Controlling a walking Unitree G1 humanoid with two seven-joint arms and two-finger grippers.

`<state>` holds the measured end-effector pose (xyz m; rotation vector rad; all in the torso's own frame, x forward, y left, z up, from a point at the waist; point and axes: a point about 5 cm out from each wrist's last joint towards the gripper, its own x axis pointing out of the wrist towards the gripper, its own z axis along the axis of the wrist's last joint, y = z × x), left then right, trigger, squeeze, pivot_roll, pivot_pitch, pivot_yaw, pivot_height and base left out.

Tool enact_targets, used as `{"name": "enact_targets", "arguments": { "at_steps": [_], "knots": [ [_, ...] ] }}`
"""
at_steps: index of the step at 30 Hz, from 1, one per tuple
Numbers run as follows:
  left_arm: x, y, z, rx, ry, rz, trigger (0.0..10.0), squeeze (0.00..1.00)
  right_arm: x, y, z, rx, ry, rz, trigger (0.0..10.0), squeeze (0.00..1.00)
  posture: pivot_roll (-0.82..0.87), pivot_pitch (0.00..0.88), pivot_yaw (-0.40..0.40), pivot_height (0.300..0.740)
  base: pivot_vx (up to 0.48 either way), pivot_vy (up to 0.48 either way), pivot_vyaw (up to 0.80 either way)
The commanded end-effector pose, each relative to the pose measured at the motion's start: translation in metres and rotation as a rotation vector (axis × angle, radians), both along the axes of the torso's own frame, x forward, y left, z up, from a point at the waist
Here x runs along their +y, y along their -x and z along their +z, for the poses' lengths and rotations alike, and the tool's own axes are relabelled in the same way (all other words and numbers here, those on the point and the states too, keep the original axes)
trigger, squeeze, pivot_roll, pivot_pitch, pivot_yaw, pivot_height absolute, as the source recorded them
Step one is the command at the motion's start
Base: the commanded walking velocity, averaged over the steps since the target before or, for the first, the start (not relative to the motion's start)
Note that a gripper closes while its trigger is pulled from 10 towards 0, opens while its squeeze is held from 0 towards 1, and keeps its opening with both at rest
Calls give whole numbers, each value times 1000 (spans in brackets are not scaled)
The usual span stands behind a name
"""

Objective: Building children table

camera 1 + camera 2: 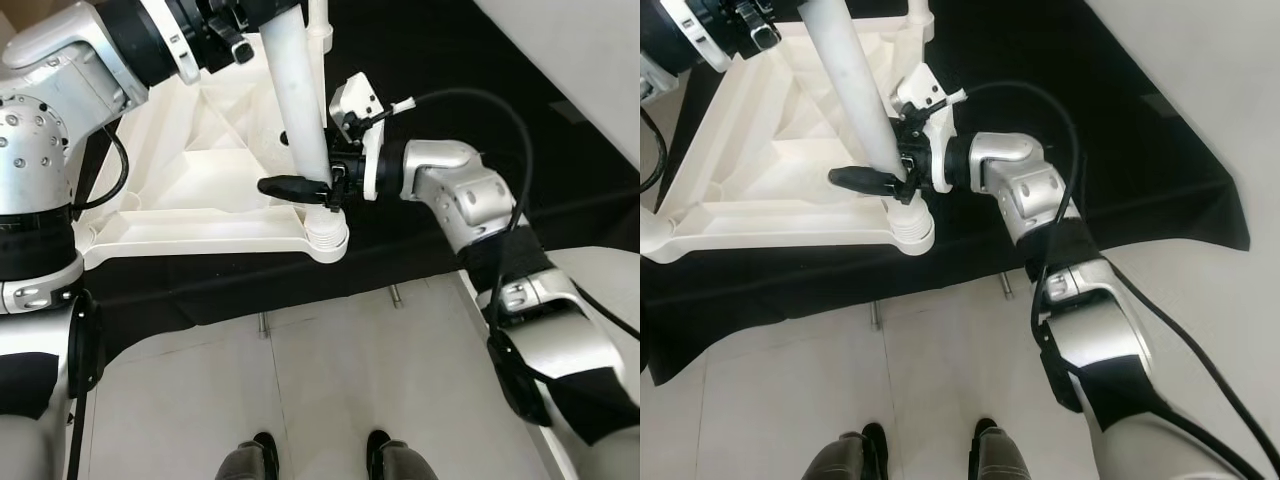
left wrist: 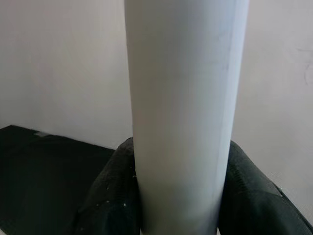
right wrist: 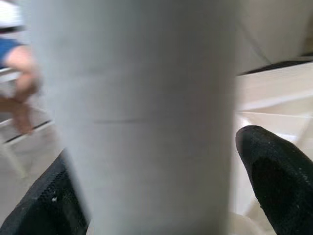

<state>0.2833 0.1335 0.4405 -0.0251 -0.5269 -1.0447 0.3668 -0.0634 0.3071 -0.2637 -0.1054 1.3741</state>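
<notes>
A white children's table top [image 1: 200, 170] lies upside down on a black cloth [image 1: 430, 60]. A white round table leg [image 1: 300, 100] stands tilted over the near corner socket [image 1: 327, 240], with its lower end at the socket's mouth. My left gripper [image 1: 228, 35] is shut on the leg high up, and both black fingers [image 2: 107, 196] press its sides. My right gripper [image 1: 285, 183] reaches in from the right and is open around the leg just above the socket. One finger [image 1: 865, 178] lies across the leg's front and the other is hidden behind it.
The black cloth ends at pale floor tiles [image 1: 330, 380] in front of my feet [image 1: 265, 455]. A second leg [image 1: 318, 25] stands at the table's far corner. Behind the leg, a person's arm in a blue sleeve [image 3: 17, 61] is seen.
</notes>
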Motion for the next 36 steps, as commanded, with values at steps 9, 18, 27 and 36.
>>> {"name": "enact_targets", "arguments": {
  "at_steps": [9,18,27,36],
  "knots": [
    [-22,6,-4,-59,-98,-183,0,0,31,9,-17,14,194,322,0,0,45,287,46,740,0,0,0],
    [-28,6,-2,-87,-117,-218,0,0,34,4,-14,-11,181,290,0,0,36,286,48,740,0,0,0],
    [-29,1,-9,-77,-125,-159,10000,1000,30,-2,-15,-69,120,193,0,0,31,285,50,740,0,0,0],
    [3,-5,6,-94,-15,36,10000,0,20,-5,-21,-67,67,129,0,0,24,292,56,740,0,0,0]
  ]
}}
